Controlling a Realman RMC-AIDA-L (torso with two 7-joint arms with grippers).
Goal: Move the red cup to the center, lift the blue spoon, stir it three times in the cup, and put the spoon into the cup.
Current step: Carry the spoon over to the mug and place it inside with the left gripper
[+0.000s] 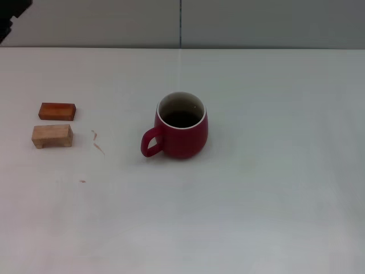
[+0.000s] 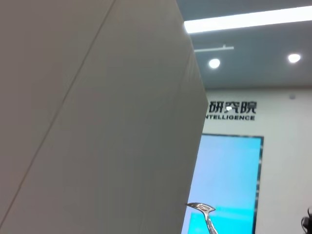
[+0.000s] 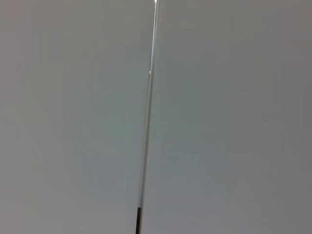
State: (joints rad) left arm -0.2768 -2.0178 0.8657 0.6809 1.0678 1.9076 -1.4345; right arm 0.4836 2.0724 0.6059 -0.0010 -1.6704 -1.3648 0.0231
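The red cup (image 1: 181,128) stands upright near the middle of the white table (image 1: 256,188) in the head view, with its handle toward the left and a dark inside. The blue spoon is not on the table. Only its grey metal bowl (image 2: 201,208) shows, at the edge of the left wrist view, held up in the air against a wall and a lit screen. Its handle is hidden. My left gripper is shut on the spoon, raised off to the far left of the cup. A dark part of the left arm (image 1: 8,20) shows at the head view's corner. My right gripper is out of view.
Two small wooden blocks lie at the left of the table, a reddish one (image 1: 57,111) and a pale one (image 1: 52,136) just in front of it. A few small reddish marks (image 1: 97,142) lie between the blocks and the cup.
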